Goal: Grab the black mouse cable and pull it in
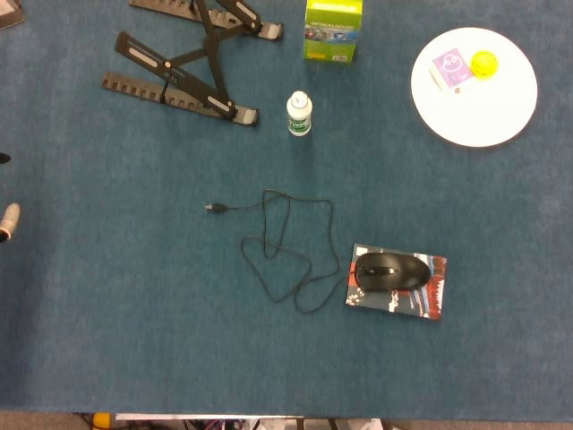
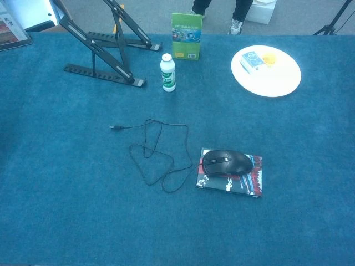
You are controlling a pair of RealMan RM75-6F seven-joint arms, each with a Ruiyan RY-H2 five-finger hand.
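The black mouse (image 1: 390,270) (image 2: 226,162) sits on a red, black and white pad (image 1: 431,297) (image 2: 254,184), right of the table's middle. Its black cable (image 1: 288,255) (image 2: 161,155) lies in loose loops on the blue cloth to the left of the mouse. It ends in a USB plug (image 1: 215,208) (image 2: 116,128) further left. At the far left edge of the head view a small pale tip (image 1: 8,220) pokes in, possibly part of my left hand. It is far from the cable. My right hand shows in neither view.
A black folding stand (image 1: 183,67) (image 2: 102,47) lies at the back left. A small white bottle (image 1: 299,114) (image 2: 168,72) and a green box (image 1: 333,29) (image 2: 187,36) stand behind the cable. A white plate (image 1: 474,107) (image 2: 266,77) with small items is at the back right.
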